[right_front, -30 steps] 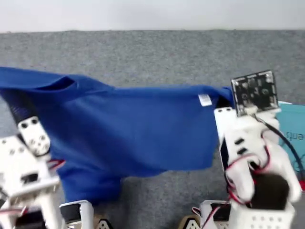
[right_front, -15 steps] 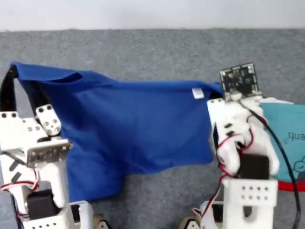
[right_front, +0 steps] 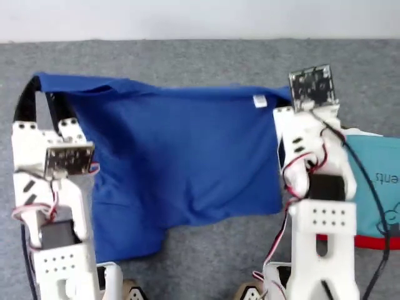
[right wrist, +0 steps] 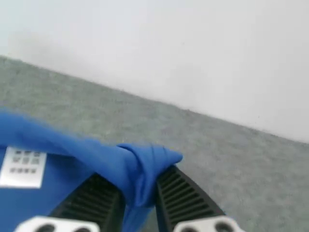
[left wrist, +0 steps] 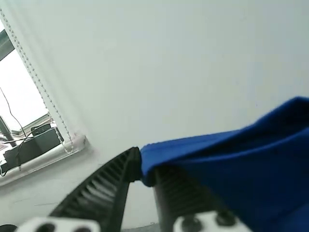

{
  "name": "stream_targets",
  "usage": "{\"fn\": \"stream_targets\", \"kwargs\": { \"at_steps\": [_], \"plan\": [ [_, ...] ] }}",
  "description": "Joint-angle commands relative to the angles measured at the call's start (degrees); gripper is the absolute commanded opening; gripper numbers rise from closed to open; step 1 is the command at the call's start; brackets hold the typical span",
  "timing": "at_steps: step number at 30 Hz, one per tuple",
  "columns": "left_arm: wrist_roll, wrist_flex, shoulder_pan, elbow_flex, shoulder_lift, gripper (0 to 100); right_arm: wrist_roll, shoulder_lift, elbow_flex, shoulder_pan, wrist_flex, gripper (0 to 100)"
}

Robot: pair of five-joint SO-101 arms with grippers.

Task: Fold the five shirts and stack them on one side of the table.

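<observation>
A blue shirt (right_front: 181, 156) hangs stretched between my two arms above the grey table, its white neck label (right_front: 259, 101) near the right arm. My left gripper (right_front: 39, 94) is shut on the shirt's left corner; in the left wrist view the cloth (left wrist: 231, 164) is pinched at the left gripper (left wrist: 142, 169). My right gripper (right_front: 286, 103) is shut on the right corner, and the right wrist view shows bunched blue fabric (right wrist: 145, 169) clamped in the right gripper (right wrist: 137, 186). The shirt's lower edge droops toward the table's front.
A teal shirt (right_front: 378, 187) with print lies at the table's right edge, over a red one (right_front: 375, 242). The grey table (right_front: 206, 62) is bare at the back, up to a white wall. Both arm bases stand at the front edge.
Both arms have lowered and carried the blue shirt toward the back of the table. The left arm moved right and down; the shirt now hangs less taut.
</observation>
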Motion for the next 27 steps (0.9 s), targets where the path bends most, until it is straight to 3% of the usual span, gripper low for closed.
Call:
{"fn": "stream_targets", "kwargs": {
  "at_steps": [1, 6, 12, 27],
  "plan": [
    [-0.7, -2.1, -0.4, -6.7, 7.3, 1, -0.4, 9.1, -10.3, 2.2, -0.7, 0.8],
    [-0.7, -1.8, -0.5, -12.2, 15.9, 1, -0.5, 26.2, -27.3, 1.8, 8.0, 0.8],
    [-0.6, 6.4, -1.8, -20.2, 27.9, 1, -0.5, 42.5, -45.3, 2.2, 16.2, 0.8],
    [-0.3, 8.0, -1.5, -43.6, 67.6, 1, -0.4, 75.7, -68.7, 1.7, 18.0, 0.8]
  ]
}}
